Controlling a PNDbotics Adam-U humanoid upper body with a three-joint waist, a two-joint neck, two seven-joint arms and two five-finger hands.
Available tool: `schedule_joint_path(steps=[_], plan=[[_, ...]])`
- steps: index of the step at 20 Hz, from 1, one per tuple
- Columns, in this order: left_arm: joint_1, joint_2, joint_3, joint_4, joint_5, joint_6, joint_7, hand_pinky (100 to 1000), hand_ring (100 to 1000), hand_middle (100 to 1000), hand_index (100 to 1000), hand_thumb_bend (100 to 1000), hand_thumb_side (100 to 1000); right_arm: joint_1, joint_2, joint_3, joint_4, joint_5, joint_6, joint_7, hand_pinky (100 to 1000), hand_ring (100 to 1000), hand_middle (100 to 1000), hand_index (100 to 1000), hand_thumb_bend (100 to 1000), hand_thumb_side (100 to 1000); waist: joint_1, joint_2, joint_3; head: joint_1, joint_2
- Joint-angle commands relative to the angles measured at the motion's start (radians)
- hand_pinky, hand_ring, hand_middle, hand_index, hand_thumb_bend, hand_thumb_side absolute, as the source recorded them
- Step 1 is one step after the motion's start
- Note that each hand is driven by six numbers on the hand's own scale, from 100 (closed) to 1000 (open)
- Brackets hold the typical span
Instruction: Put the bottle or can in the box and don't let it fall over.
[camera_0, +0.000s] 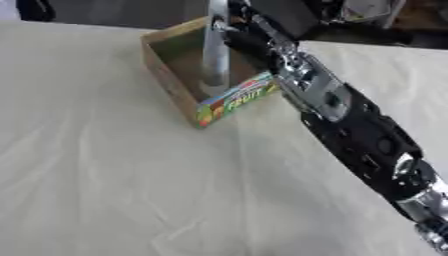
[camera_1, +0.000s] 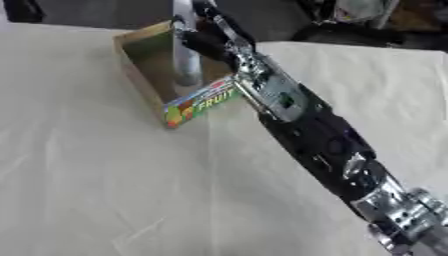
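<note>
An open cardboard box (camera_0: 168, 75) with a colourful fruit label on its near wall sits at the back middle of the table. A tall slim silver can (camera_0: 214, 60) stands upright inside it, its base low in the box and its top cut off by the upper edge of the view. My right hand (camera_0: 243, 36) comes in from the lower right and is curled round the can's upper part, above the box's right wall. The left hand shows in no view.
My right forearm (camera_0: 367, 135) crosses the right half of the table diagonally. A beige cloth (camera_0: 105, 175) covers the table. Dark objects (camera_0: 297, 15) and clutter lie beyond the table's far edge, behind the box.
</note>
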Motion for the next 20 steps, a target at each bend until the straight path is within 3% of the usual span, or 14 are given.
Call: schedule_joint_path(steps=[1,14,20], plan=[[-0.002,0.025,0.013,-0.02,-0.006,0.002,0.001,1000,652,717,714,486,342,0.0,-0.013,-0.013,-0.041,-0.007,0.01,-0.006,1000,1000,1000,1000,100,537,0.011,-0.028,-0.004,0.006,0.003],[0.019,0.026,0.021,-0.02,-0.016,0.004,0.009,1000,661,718,714,491,340,0.091,-0.031,-0.017,-0.185,-0.001,0.042,-0.021,1000,1000,1000,1000,100,529,0.012,-0.041,-0.034,0.024,0.016],[0.03,0.033,0.027,-0.02,-0.02,0.003,0.016,1000,661,718,714,494,338,0.166,-0.049,-0.037,-0.301,-0.008,0.058,-0.037,1000,1000,1000,1000,100,523,0.011,-0.055,-0.055,0.038,0.029]])
